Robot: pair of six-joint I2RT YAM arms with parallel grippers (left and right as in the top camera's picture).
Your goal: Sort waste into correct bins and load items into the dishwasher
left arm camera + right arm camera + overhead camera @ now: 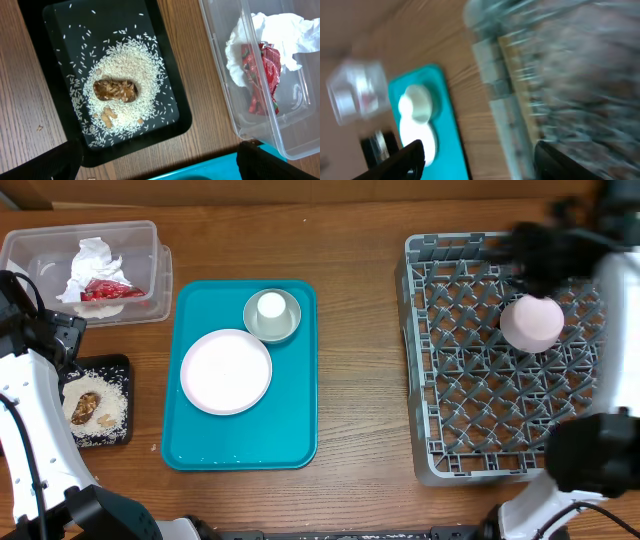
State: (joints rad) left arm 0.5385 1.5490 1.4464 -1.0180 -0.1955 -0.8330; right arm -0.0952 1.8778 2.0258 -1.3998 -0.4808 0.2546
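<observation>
The clear tub (150, 255) at the far left holds the crumpled napkin (92, 262) and the red wrapper (110, 290); both also show in the left wrist view (280, 25) (262, 75). The black tray (120, 365) holds rice (125, 65) and brown lumps (115, 90). A pale plate (226, 371) and the grey-green bowl (285, 327) with the white cup (271, 306) in it sit on the teal tray (240, 445). A pale pink cup is in the grey dish rack (480, 410). My left gripper (160, 165) is open and empty by the black tray. My right gripper (480, 160) is open, blurred, above the rack's far side.
The teal tray lies mid-table between the bins and the rack. The right wrist view is motion-blurred and shows the rack's left wall (490, 85), bare wood and the teal tray (450, 145). My left arm (25, 410) runs along the table's left edge.
</observation>
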